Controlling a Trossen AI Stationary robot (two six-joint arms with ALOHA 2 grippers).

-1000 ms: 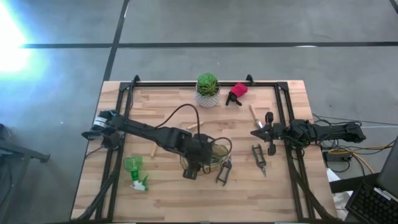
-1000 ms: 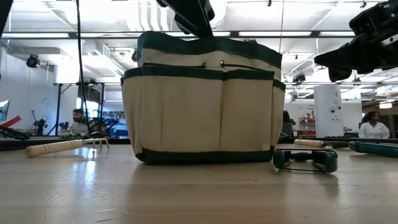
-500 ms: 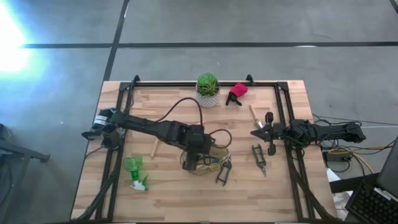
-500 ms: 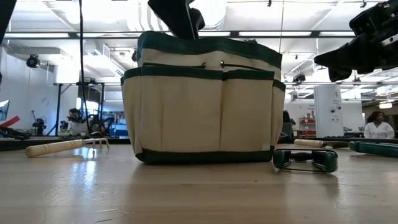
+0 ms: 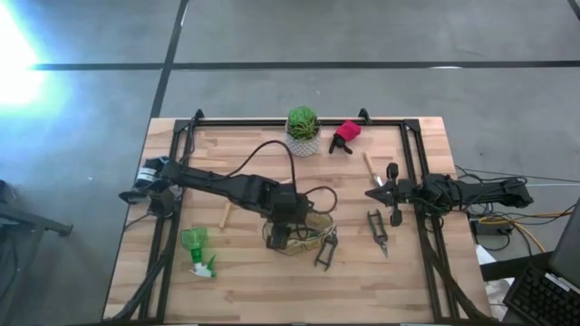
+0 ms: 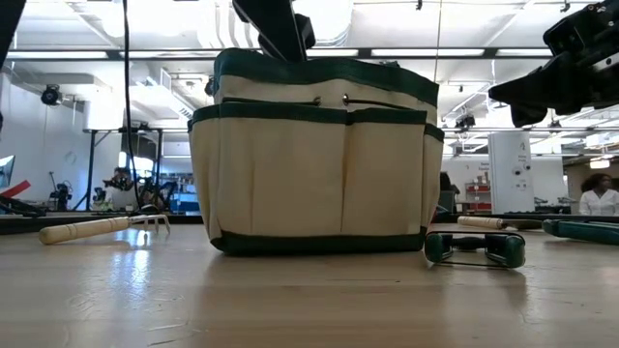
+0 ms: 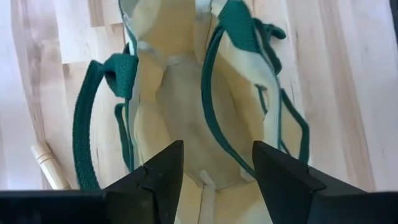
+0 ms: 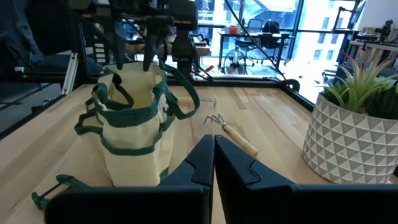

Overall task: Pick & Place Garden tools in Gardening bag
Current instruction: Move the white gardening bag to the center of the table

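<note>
L claw (image 7: 214, 171) released, pointing down over bag (image 6: 314, 159) mouth; R claw (image 8: 214, 155) clenched, empty, parked at table's right.

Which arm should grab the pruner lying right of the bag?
Right, probably. The right gripper, shut and empty, hovers close to that pruner. The left gripper is open above the gardening bag.

high view: looks straight down from far above, whole table (image 5: 236, 281) and both arms in frame.
low view: sits at tabletop height, close to the gardening bag (image 6: 317, 159), facing the room behind.
left wrist view: looks down past its own fingers (image 7: 163, 174) into the bag's mouth, very near.
right wrist view: looks level beyond its fingers (image 8: 200, 163) across the table.
shared: the bag shows in all four.
</note>
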